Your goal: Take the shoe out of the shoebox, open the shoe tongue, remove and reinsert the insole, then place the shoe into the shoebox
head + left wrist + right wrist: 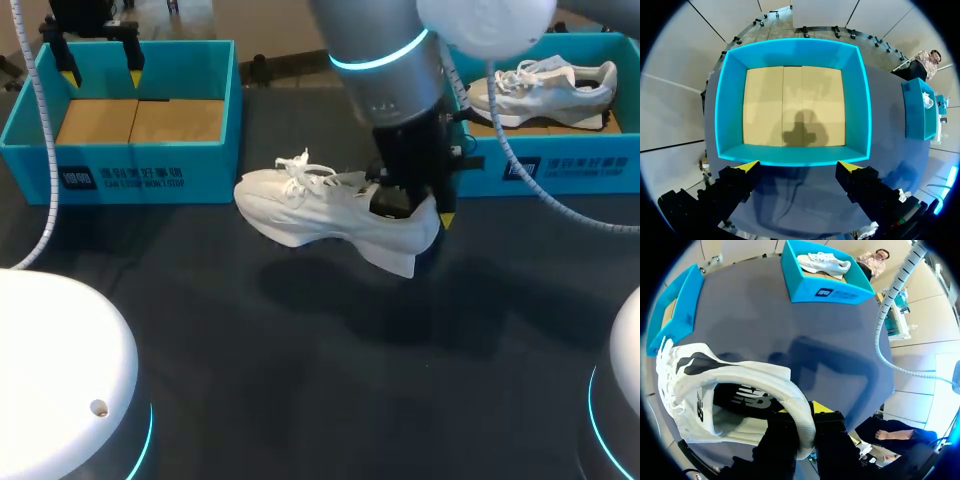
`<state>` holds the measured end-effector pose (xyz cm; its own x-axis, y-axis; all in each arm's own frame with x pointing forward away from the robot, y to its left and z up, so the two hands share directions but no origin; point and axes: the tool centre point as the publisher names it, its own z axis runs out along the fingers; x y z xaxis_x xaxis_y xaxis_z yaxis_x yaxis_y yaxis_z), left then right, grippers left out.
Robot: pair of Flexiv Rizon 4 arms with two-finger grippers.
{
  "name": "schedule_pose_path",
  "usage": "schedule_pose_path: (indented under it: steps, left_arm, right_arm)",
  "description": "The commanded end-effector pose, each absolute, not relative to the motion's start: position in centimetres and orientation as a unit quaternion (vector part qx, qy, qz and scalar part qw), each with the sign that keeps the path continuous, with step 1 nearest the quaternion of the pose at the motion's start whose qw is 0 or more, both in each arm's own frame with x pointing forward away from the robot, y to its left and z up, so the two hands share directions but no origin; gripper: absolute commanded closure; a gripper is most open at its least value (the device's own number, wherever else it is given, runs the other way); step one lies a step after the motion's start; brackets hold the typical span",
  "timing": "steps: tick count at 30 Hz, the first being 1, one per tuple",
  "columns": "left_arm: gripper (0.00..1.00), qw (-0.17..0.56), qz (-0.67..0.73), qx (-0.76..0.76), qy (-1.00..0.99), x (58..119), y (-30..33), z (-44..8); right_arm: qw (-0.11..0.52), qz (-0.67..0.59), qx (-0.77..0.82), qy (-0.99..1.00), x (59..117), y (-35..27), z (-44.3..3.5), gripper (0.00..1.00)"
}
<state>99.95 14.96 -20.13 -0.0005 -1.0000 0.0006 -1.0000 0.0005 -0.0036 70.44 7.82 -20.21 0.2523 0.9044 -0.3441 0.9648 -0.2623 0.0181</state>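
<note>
clearly the right gripper is pinched on the heel collar of the white lace-up sneaker, holding it over the dark table's middle, likely to free the tongue. the left gripper hangs wide open and empty over the empty teal cardboard shoebox at the far left corner.

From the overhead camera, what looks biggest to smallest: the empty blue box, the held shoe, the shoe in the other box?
1. empty blue box
2. held shoe
3. boxed shoe, which sits farther away and is partly hidden, so this last gap is unsure
</note>
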Motion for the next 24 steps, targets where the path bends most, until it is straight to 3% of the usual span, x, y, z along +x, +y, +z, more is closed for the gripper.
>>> schedule_pose_path:
  steps: [1, 12, 24]
  left_arm:
    - [0.0, 0.001, -0.001, -0.707, 0.707, 100.0, 15.0, -20.1]
    - [0.0, 0.001, -0.001, -0.707, 0.707, 100.0, 15.0, -20.1]
    - [0.0, 0.001, -0.001, -0.707, 0.707, 100.0, 15.0, -20.1]
  right_arm:
    - [0.111, -0.13, 0.783, 0.597, 70.4, 7.6, -20.1, 1.0]
    - [0.111, -0.13, 0.783, 0.597, 70.4, 7.6, -20.1, 1.0]
    - [0.104, -0.147, 0.728, 0.662, 69.1, 9.5, -23.3, 1.0]
